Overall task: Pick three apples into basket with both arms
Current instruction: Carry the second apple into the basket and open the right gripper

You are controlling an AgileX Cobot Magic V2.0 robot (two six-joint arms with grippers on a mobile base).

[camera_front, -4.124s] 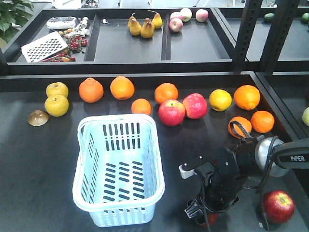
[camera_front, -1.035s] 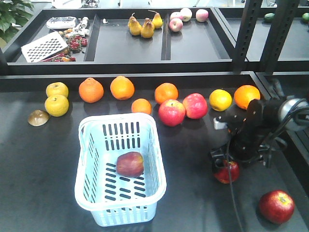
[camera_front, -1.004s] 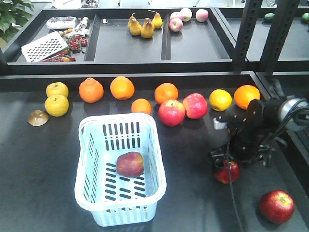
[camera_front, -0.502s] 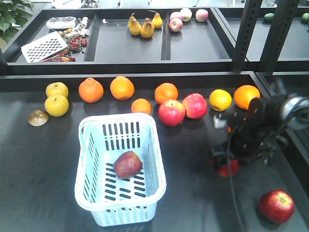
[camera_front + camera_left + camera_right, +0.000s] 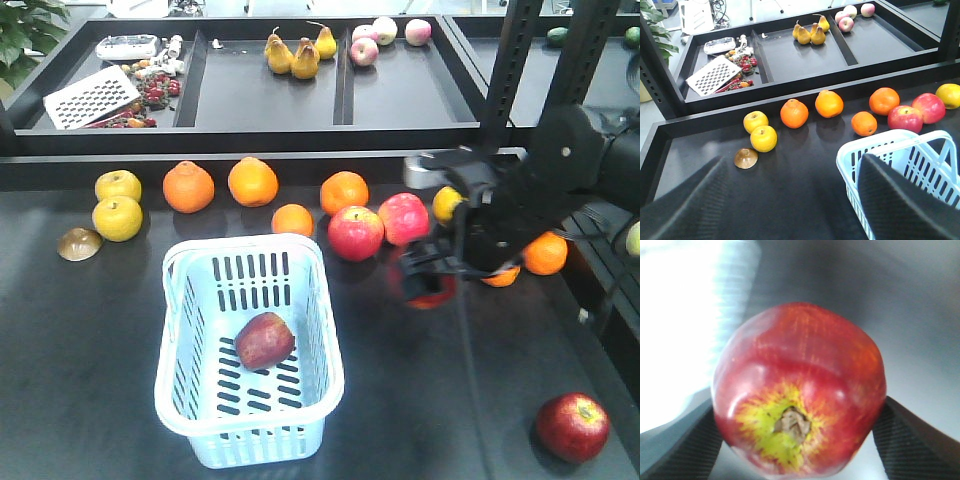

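Front view: right gripper [image 5: 425, 283] was clamped on a dark red apple [image 5: 427, 288], held above the table right of the basket [image 5: 320, 400]. One apple [image 5: 264, 340] lay inside the basket; another [image 5: 572, 426] sat on the table at near right.

Left wrist view: left gripper's fingers [image 5: 900, 205] were spread apart, empty, beside the basket rim [image 5: 875, 143].

Right wrist view: the held apple [image 5: 800, 390] filled the frame, pinched between both pads [image 5: 912, 442].
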